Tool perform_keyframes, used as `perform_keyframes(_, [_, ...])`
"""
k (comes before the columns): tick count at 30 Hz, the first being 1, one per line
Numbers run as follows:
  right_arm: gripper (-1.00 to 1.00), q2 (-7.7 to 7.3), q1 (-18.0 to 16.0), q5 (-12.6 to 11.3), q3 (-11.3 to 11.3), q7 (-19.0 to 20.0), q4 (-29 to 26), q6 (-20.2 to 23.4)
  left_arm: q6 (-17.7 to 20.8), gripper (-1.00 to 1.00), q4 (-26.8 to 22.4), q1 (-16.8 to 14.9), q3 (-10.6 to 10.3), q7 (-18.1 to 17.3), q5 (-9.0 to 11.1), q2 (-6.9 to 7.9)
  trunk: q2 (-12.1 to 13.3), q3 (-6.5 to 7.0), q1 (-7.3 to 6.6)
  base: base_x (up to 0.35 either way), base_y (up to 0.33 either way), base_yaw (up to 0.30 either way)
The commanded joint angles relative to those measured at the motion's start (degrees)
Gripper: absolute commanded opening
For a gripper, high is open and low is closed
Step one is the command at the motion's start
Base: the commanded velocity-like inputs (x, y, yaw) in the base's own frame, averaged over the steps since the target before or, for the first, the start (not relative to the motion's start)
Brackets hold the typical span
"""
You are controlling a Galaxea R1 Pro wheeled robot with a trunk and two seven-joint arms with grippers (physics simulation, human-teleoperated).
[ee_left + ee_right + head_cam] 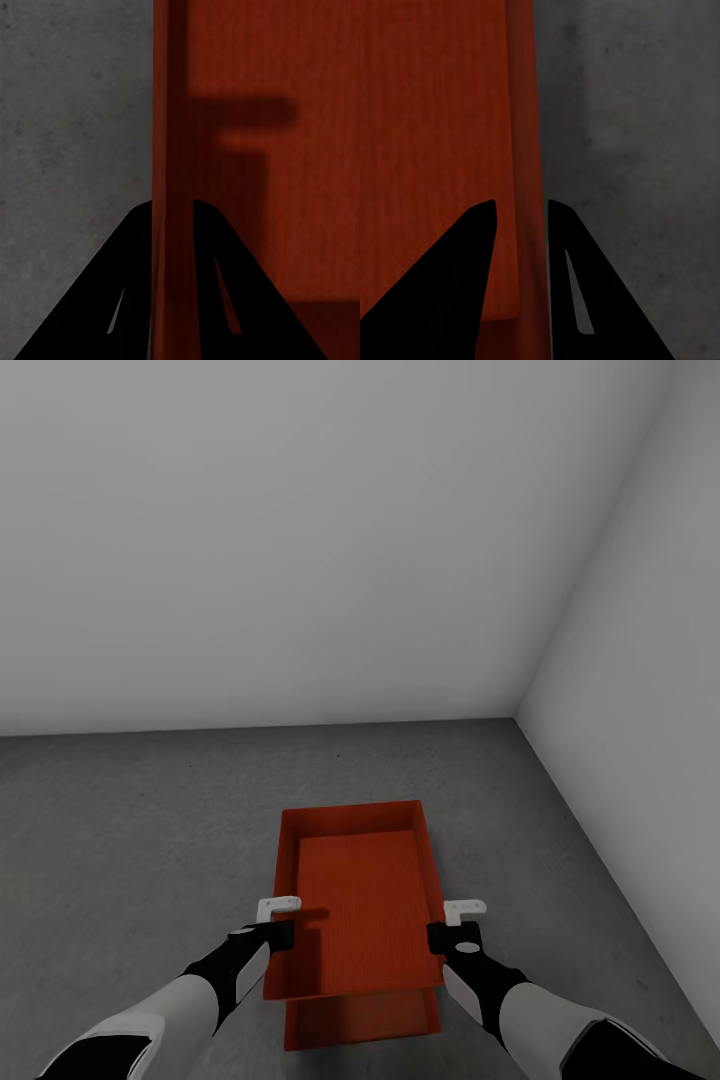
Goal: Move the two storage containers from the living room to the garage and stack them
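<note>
Fingers of left gripper [171, 281] straddling left long wall of upper container [362, 900], clamped on it; right gripper [521, 281] likewise clamped on right wall. Long axis running away from robot, lower centre of head frame. Below, offset toward bottom edge: second container [360, 1020] on floor [130, 830], partly covered. Both empty. Beyond: white walls [300, 540], corner upper right.
</note>
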Motion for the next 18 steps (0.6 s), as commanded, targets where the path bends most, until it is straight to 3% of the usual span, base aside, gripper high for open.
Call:
perform_keyframes(1, [-1.00, -0.49, -0.10, 0.06, -2.39, -0.21, -0.12, -0.25, 0.34, -1.00, 2.16, 0.06, -2.98, 0.59, -3.11, 0.04, -0.44, -0.22, 0.22, 0.000, 0.000, 0.000])
perform_keyframes(12, [-1.00, -0.49, -0.10, 0.06, -2.39, -0.26, -0.12, -0.24, 0.32, -1.00, 2.18, 0.06, -2.98, 0.59, -3.13, 0.09, -4.85, -2.19, 2.64, 0.000, 0.000, 0.000])
perform_keyframes(18, [-1.00, -0.49, -0.10, 0.06, -2.39, -0.27, -0.12, -0.25, 0.26, -1.00, 2.18, 0.06, -2.98, 0.59, -3.22, 0.09, -4.85, -2.33, 2.64, 0.000, 0.000, 0.000])
